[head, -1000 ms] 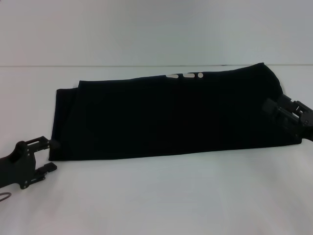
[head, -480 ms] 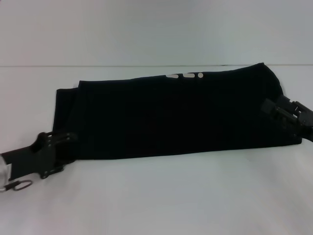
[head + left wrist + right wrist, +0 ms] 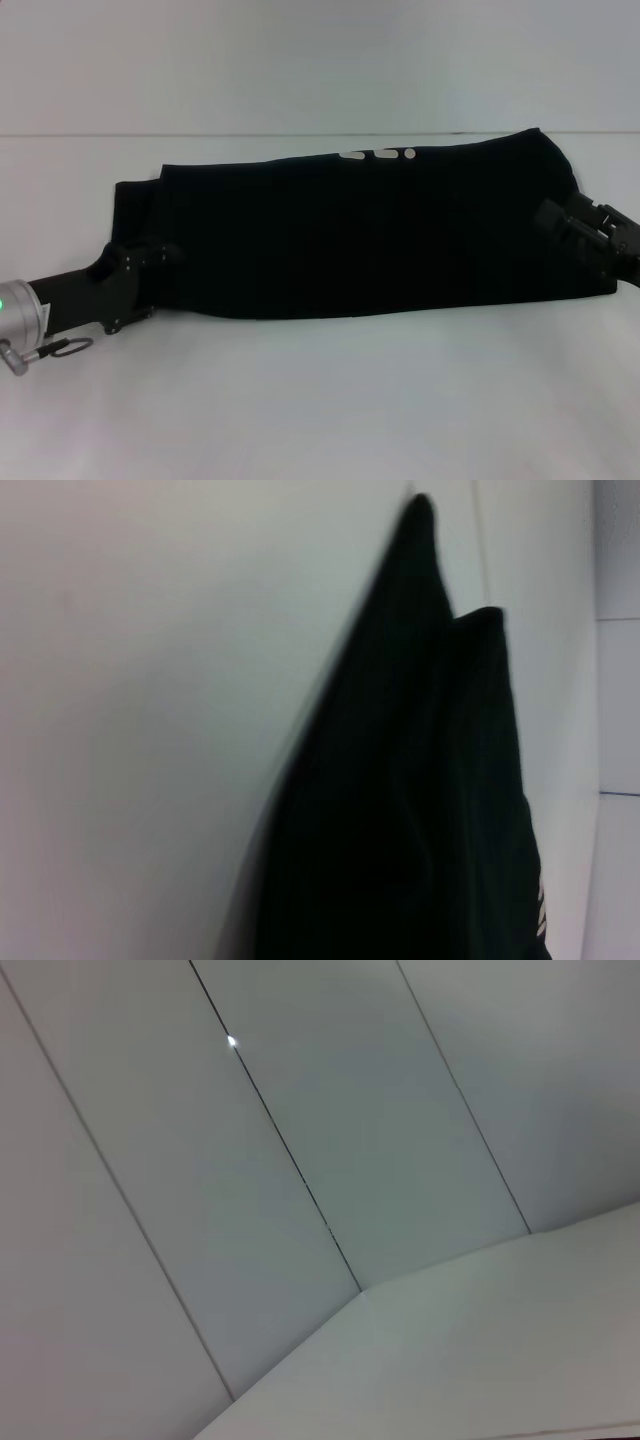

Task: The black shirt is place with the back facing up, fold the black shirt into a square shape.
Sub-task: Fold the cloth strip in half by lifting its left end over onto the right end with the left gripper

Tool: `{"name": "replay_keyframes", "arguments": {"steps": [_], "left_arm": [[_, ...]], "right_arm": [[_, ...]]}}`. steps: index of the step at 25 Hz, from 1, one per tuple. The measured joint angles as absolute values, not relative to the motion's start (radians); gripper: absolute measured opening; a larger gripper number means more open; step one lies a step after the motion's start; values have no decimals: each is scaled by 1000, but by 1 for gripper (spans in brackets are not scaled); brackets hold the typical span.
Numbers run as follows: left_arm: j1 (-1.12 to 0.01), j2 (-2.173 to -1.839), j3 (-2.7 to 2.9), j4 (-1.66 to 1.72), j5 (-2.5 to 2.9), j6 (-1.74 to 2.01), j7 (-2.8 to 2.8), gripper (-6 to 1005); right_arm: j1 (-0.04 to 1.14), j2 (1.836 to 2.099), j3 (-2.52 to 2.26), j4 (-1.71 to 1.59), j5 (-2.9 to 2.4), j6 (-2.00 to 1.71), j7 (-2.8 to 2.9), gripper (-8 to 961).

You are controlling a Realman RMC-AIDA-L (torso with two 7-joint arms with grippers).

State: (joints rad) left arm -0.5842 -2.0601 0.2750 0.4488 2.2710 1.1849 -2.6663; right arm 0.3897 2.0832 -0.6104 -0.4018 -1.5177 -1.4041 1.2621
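The left arm is reaching in low from the near left, its silver wrist section showing a green light and a plug with a small loop of dark cable hanging below it. The left hand (image 3: 150,268) is lying nearly flat, pointing right and slightly far; its fingers cannot be told apart against the dark behind them. The right hand (image 3: 552,222) is sitting at the right edge, angled toward the left, its 2 fingers appearing closed together.
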Motion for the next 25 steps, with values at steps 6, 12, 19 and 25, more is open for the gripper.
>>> {"name": "replay_keyframes", "arguments": {"steps": [6, 12, 19, 25], "left_arm": [[-580, -2059, 281, 450, 2266, 1195, -2619, 555], [-580, -2060, 274, 449, 2239, 1216, -2523, 339], [-589, -2060, 283, 446, 2234, 1196, -2407, 143], [-576, -2063, 268, 471, 2228, 1188, -2361, 11]], "right_arm": [[389, 2083, -609, -401, -1513, -1409, 1265, 727], [388, 2082, -607, -400, -1511, -1415, 1267, 726], [390, 2081, -591, -406, -1509, -1418, 1291, 726], [390, 2074, -565, -408, -1509, -1419, 1308, 725]]}}
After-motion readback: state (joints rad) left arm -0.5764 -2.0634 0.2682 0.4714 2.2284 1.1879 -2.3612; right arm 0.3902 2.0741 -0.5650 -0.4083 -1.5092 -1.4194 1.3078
